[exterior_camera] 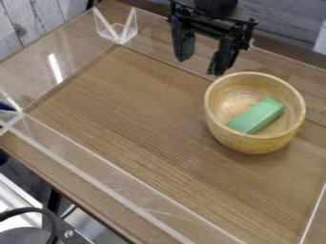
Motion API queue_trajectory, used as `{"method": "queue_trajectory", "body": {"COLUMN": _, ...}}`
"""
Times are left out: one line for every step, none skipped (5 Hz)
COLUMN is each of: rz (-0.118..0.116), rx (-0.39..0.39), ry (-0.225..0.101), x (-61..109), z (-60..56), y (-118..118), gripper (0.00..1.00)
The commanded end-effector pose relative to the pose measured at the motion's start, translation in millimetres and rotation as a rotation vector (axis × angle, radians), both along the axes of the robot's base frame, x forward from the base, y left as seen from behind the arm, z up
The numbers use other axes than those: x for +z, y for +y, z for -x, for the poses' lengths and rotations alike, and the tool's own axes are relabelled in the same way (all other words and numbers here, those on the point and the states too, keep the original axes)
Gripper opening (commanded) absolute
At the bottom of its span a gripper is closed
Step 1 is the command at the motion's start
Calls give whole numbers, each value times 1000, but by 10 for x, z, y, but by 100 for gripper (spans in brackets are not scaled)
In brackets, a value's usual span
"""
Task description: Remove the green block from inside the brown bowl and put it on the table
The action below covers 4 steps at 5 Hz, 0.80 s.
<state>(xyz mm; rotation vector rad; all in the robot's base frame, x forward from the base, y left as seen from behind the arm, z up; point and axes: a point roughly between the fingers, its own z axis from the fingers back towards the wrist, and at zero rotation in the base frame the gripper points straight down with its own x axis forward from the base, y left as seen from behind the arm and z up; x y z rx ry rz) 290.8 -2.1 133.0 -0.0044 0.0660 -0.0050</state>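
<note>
The green block (256, 117) lies flat and slanted inside the brown bowl (224, 132), which rests on the right side of the table (128, 119). My black gripper (204, 55) hangs above the table behind and a little left of the bowl, pointing down. Its two fingers stand apart with nothing between them, so it is open. The nearer fingertip is just beyond the bowl's far rim and does not touch it.
Low clear acrylic walls (76, 157) edge the tabletop on the left, front and back. A clear corner bracket (117, 27) stands at the far left corner. Bare wood stretches left of the bowl.
</note>
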Motion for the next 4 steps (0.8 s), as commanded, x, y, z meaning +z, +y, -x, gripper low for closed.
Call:
{"method": "queue_trajectory", "body": {"rz": 5, "rx": -32, "ry": 0, "x": -53, "z": -30, "y": -124, "gripper": 100}}
{"method": "queue_trajectory", "body": {"rz": 12, "rx": -70, "ry": 3, "x": -143, "z": -39, "y": -255, "gripper": 100}}
{"method": "queue_trajectory", "body": {"rz": 12, "rx": -101, "ry": -7, "x": -236, "z": -56, "y": -379, "gripper": 100}}
{"method": "queue_trajectory", "body": {"rz": 10, "rx": -125, "ry": -6, "x": -329, "z": -109, "y": -491, "gripper": 100}}
